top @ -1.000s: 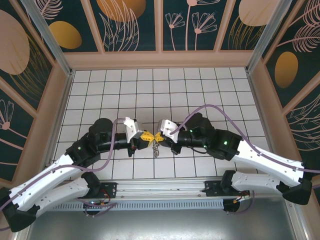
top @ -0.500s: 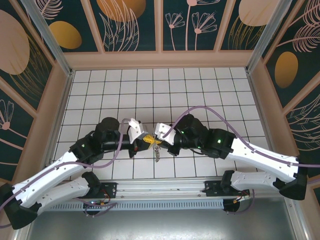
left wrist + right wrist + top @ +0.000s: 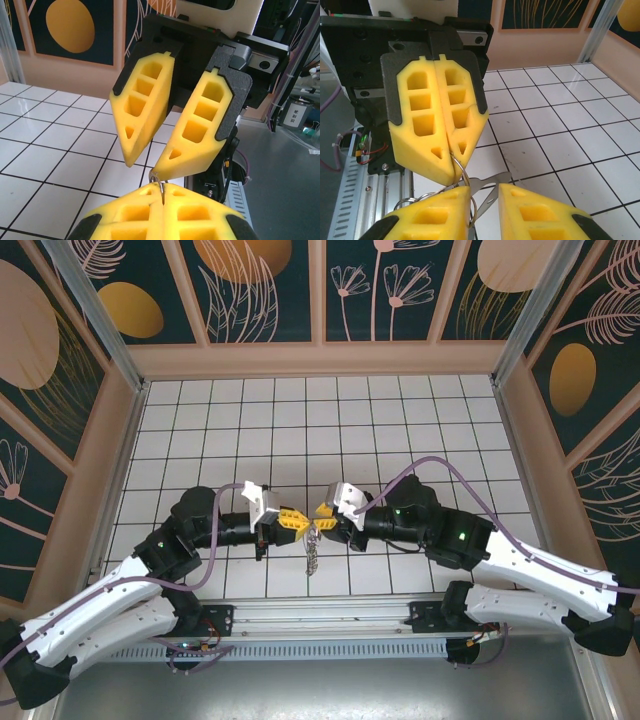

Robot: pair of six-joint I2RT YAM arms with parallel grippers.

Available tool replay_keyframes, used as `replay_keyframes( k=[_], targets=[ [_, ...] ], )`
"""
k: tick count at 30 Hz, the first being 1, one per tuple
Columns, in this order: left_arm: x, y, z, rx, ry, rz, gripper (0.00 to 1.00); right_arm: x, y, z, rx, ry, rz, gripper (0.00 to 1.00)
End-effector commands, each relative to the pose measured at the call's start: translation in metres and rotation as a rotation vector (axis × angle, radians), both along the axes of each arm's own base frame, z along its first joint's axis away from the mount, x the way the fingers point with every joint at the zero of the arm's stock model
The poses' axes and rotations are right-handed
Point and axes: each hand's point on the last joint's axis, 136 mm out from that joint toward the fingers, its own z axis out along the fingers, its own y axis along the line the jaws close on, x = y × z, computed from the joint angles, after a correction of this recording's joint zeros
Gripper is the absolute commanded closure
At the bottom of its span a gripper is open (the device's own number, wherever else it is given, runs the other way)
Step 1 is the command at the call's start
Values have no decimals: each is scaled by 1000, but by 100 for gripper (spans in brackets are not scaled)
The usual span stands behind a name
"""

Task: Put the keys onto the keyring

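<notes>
Pinched as a thin wire keyring (image 3: 461, 172) between the tightly closed jaws of the left gripper (image 3: 451, 165), with the keys (image 3: 492, 181) dangling just below, above the tiled surface (image 3: 400, 420). Faced tip to tip by the right gripper (image 3: 485, 194), jaws apart on either side of ring and key blade, closed on neither.

Finger pads (image 3: 427, 125): matt yellow, ribbed plastic or foam, on matt black plastic backings (image 3: 387, 87). Keyring (image 3: 464, 172) and key (image 3: 492, 181): polished, shiny bare metal. Floor tiles (image 3: 560, 130): smooth, glossy white.
</notes>
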Motion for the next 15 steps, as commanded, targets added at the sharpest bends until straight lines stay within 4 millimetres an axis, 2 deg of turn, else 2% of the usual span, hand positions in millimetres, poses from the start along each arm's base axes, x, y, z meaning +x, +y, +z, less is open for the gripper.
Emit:
replay_keyframes(
  k=[1,4,8,15],
  targets=[
    [-15,-1,28,-104,-60,-75,100,-1,7,1,38,26,17,80],
    [-15,2,32,-125,-72,-67,100,-1,6,-3,36,35,16,82],
    [-16,3,36,-155,-80,-64,100,-5,7,-9,30,56,32,79],
    [-13,3,37,-191,-78,-47,100,-17,4,-1,72,59,91,75]
  ],
)
